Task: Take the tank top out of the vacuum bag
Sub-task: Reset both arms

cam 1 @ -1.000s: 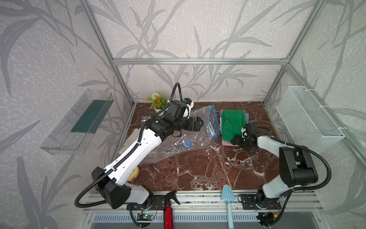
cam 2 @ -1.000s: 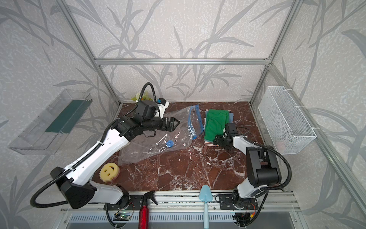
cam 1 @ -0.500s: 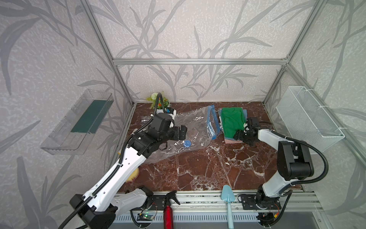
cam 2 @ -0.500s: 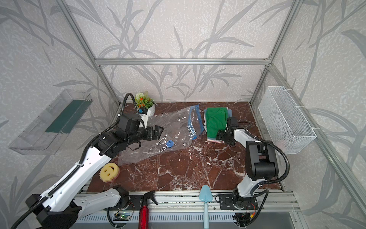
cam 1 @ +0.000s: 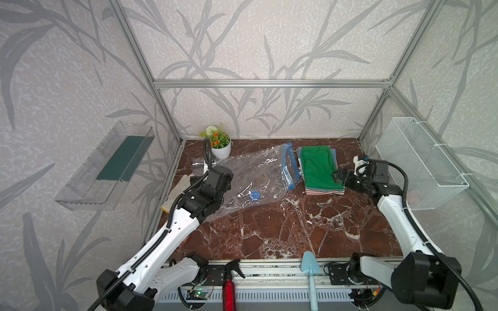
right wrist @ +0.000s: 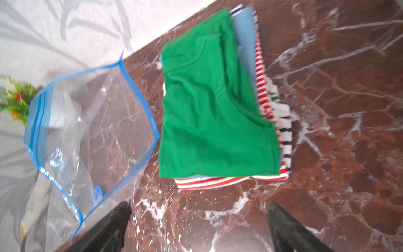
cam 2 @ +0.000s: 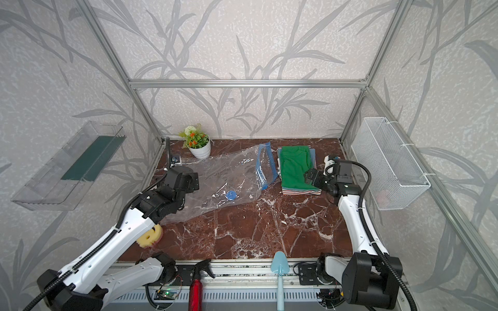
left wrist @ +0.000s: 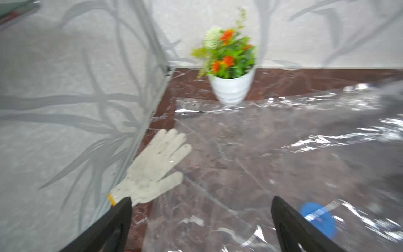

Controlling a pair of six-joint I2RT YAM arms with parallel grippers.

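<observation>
The green folded cloth tank top (cam 1: 318, 168), where is it now? you ask me.

I answer: It lies outside, on top of a pile (right wrist: 207, 182) of striped and blue folded clothes on the brown marble desk (cam 1: 269, 229). It is just beside the blue zip mouth of the large clear crinkly plastic vacuum bag (cam 1: 250, 172). The bag looks flat and empty, so I judge the work is not yet done.

You ask: And your pincers?

I answer: Both are released, because nothing needs holding now. My left pincer (left wrist: 201, 209) hangs over the bag's end far from the zip. My right pincer (right wrist: 198, 209) stands near the pile, not touching. One second ago the left one reached much further over the bag, and the right one was less wide. The left arm has drawn back, and the right one has risen.
</observation>
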